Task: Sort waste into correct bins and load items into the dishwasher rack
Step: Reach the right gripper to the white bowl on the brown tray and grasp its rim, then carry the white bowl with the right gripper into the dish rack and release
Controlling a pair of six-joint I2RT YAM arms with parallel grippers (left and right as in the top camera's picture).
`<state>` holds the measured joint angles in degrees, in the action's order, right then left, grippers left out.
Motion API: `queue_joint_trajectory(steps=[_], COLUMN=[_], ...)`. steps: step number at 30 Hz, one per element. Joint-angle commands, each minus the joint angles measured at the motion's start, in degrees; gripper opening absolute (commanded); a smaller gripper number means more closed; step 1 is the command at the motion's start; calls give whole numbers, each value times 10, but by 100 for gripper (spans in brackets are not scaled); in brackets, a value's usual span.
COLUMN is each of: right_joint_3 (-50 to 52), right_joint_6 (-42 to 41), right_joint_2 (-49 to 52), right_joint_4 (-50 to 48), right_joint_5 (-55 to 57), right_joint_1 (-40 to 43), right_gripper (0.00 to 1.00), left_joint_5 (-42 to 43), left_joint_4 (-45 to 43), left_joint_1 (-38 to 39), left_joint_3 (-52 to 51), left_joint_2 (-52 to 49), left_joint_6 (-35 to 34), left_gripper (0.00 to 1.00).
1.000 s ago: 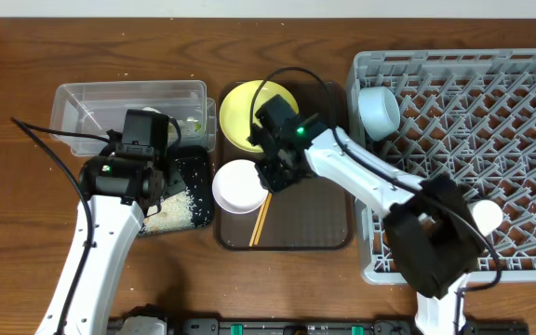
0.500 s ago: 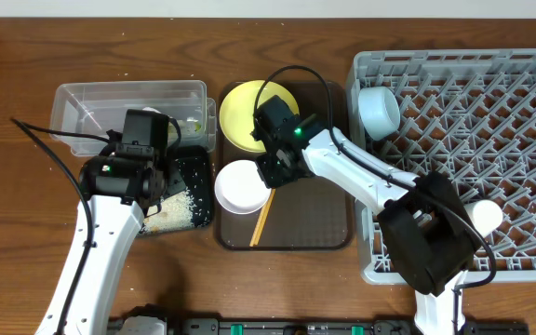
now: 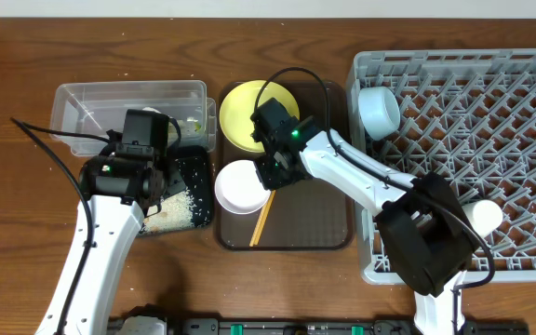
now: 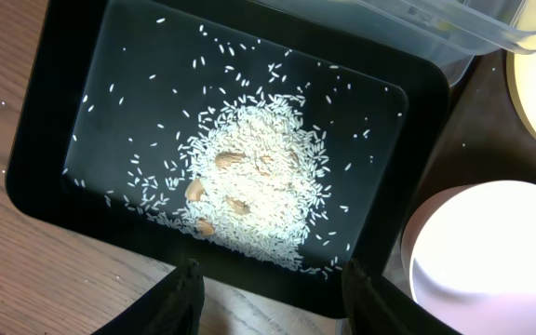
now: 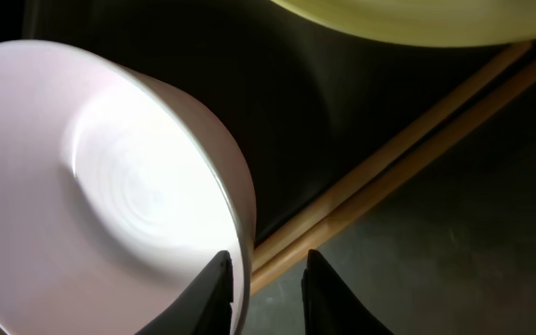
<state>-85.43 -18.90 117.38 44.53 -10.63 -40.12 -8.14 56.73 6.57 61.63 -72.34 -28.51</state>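
Observation:
The white bowl (image 3: 238, 189) stands upright on the brown tray's left edge. My right gripper (image 3: 268, 177) is part open across its right rim (image 5: 235, 200), one finger inside the bowl and one outside. The wooden chopsticks (image 5: 408, 158) lie just past the outer finger. The yellow plate (image 3: 247, 107) sits behind the bowl. My left gripper (image 4: 273, 288) hangs open and empty above the near rim of the black tray (image 4: 110, 74), which holds loose rice (image 4: 249, 186). In the grey rack (image 3: 491, 93) are the light blue bowl (image 3: 378, 110) and the small white cup (image 3: 485, 216).
The clear tub (image 3: 91, 102) stands behind the black tray, touching it. The brown serving tray (image 3: 314, 219) lies between the bins and the rack, its right half bare. My right arm reaches from the rack's front corner across that tray.
My right gripper's jaws have narrowed onto the white bowl's rim, and the bowl has shifted slightly to the right. The left arm has stayed still.

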Motion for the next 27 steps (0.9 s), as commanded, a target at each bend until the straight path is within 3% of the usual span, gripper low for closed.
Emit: queue_joint_trajectory(steps=[1,20,27], right_joint_3=[2,8,8], right_joint_6=[-9,-33,-40], right_joint_2=[7,10,11], right_joint_4=[1,22,21], right_joint_5=[3,13,28], right_joint_1=[-8,-11,-9], right_gripper=[24,23,9], left_joint_5=[-14,-14,-14], left_joint_4=[2,1,2], left_joint_1=[-1,-1,-1], left_joint_3=[-3,-3,-3], left_joint_2=[-4,-5,-5], left_joint_6=[-3,-3,-3], left_gripper=[51,52,52])
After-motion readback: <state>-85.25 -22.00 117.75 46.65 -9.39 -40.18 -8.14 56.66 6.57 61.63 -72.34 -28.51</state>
